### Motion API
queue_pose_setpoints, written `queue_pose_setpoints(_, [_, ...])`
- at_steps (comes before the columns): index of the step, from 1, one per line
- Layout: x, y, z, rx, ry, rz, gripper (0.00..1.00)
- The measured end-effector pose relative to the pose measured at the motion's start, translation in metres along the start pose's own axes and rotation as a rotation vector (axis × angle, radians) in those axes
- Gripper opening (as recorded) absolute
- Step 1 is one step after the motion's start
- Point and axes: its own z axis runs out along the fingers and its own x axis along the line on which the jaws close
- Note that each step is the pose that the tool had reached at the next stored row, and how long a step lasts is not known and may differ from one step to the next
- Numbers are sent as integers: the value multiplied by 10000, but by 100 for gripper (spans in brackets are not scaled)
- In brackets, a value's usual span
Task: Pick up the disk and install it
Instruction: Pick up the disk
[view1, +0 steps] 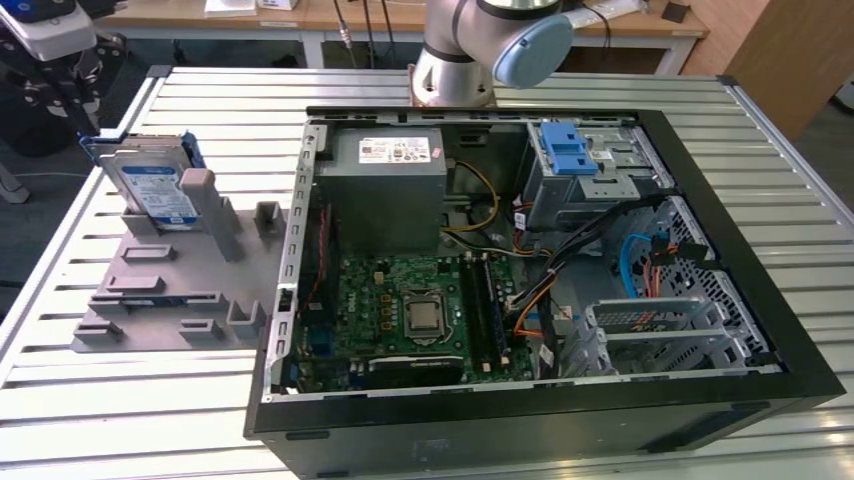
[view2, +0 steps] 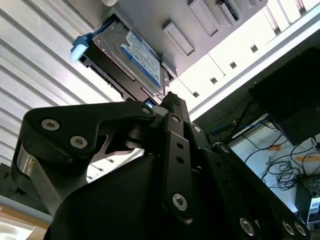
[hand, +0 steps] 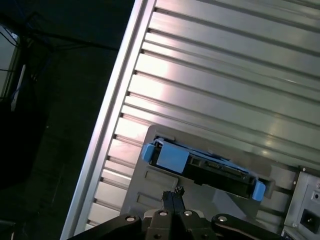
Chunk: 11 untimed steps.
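Jaws together, empty, near disk (view2: 141, 59)

The disk (view2: 137, 57) is held in a grey holder (view2: 200, 30). A white and blue label is stuck on its flat side, and a blue bracket (view2: 80, 46) is fitted round its edges. The black gripper (view2: 171, 100) is pointed at the disk, fingers pressed together. The holder is set on a ribbed metal table (view2: 30, 75).
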Motion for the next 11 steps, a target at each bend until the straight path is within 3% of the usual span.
queue_pose_setpoints(11, [2, 1, 0, 61, 22, -978, 11])
